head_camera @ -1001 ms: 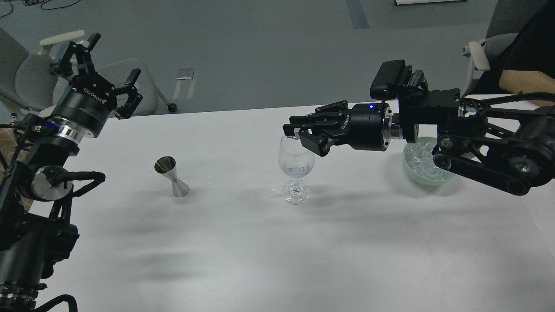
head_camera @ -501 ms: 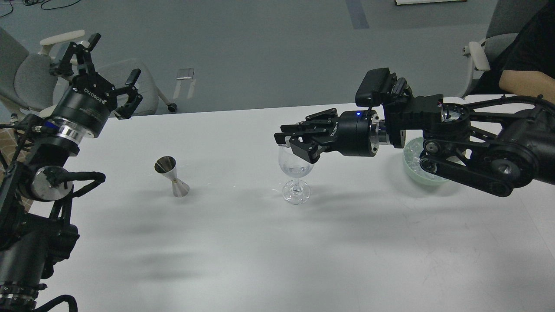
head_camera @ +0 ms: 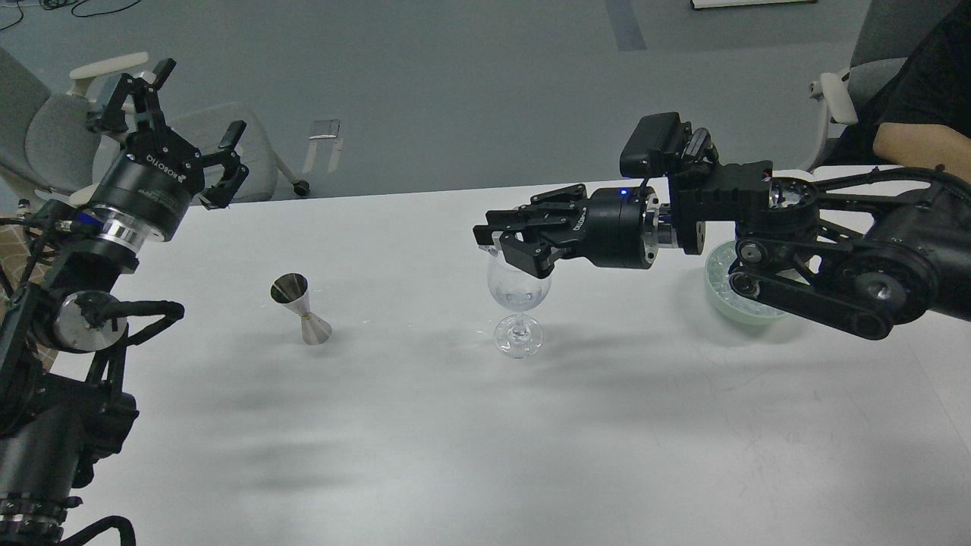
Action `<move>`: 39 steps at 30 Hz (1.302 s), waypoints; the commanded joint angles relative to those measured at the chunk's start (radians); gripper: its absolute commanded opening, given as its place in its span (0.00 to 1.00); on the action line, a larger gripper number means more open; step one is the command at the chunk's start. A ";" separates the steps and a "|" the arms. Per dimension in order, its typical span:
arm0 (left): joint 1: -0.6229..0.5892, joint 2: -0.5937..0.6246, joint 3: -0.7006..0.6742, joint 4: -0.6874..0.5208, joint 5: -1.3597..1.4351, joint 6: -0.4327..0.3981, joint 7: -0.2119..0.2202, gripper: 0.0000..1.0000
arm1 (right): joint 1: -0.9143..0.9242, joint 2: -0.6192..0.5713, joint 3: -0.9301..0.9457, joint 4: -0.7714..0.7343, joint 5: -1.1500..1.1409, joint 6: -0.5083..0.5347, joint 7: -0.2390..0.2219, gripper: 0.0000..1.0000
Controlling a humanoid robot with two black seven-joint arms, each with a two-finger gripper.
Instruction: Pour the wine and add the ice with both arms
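A: From the head view, what stands on the worktop [head_camera: 425, 425]?

B: A wine glass [head_camera: 518, 299] upright near the middle. A steel jigger [head_camera: 300, 309] stands upright well to its left. A pale green bowl [head_camera: 747, 292] sits to the right, mostly hidden behind the right arm [head_camera: 827, 258].

A: And the wine?

B: A little clear wine [head_camera: 519, 297] lies low in the glass bowl, with some glints in it; I cannot tell whether any of that is ice.

A: Where is the ice?

B: The ice [head_camera: 722, 273] I can be sure of is in the green bowl, a sliver of clear chunks showing at its left rim.

A: The right gripper?

B: The right gripper [head_camera: 494, 241] reaches in level from the right and hangs right over the glass rim. Its jaws look drawn close, with something pale between the tips, but it is too small and dark to tell what, or whether they truly clench it. I cannot tell.

A: The left one?

B: The left arm [head_camera: 83, 250] rises at the left edge, and the left gripper [head_camera: 178, 102] points up and away, well above the worktop, jaws spread wide with nothing in them.

A: Anything behind?

B: Grey chairs [head_camera: 45, 136] on the floor at left, and a person's bare arm [head_camera: 918, 144] at the far right.
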 commanded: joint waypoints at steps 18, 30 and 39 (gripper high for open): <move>-0.002 0.005 -0.002 0.000 -0.001 0.000 0.001 0.98 | 0.009 -0.017 0.149 -0.079 0.268 -0.051 -0.003 0.98; -0.035 0.002 0.006 0.017 0.002 0.024 -0.001 0.98 | 0.031 0.127 0.402 -0.419 0.524 -0.051 -0.014 1.00; -0.121 -0.006 0.049 0.109 -0.001 0.051 -0.025 0.98 | -0.018 0.221 0.566 -0.639 0.903 -0.050 -0.012 1.00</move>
